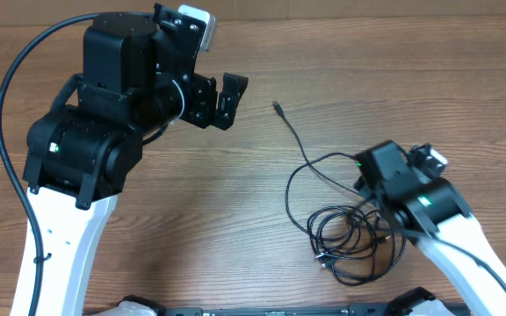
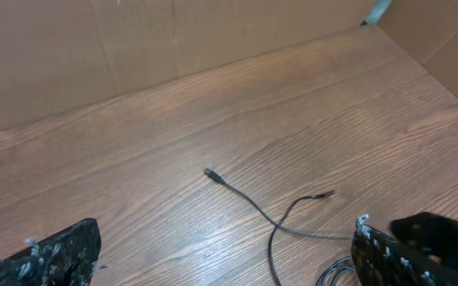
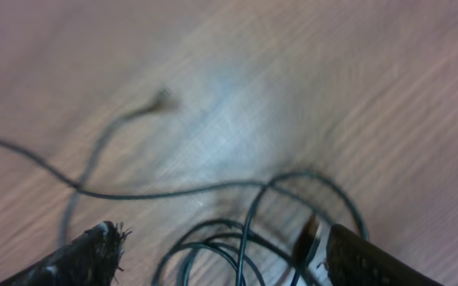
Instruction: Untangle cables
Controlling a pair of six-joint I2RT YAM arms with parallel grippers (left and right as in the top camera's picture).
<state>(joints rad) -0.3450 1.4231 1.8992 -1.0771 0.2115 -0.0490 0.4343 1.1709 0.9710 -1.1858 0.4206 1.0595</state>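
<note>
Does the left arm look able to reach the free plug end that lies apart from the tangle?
Probably yes: the left gripper is open and faces the plug end, with only bare table between them.

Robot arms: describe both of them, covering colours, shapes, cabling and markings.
The left arm has blocky black joint housings on a white lower link, a thick black cable beside it and a pale camera box at the wrist. The right arm is built alike: black housing, white link, but with green lights. The black fingers of the left gripper carry whitish flecks.
</note>
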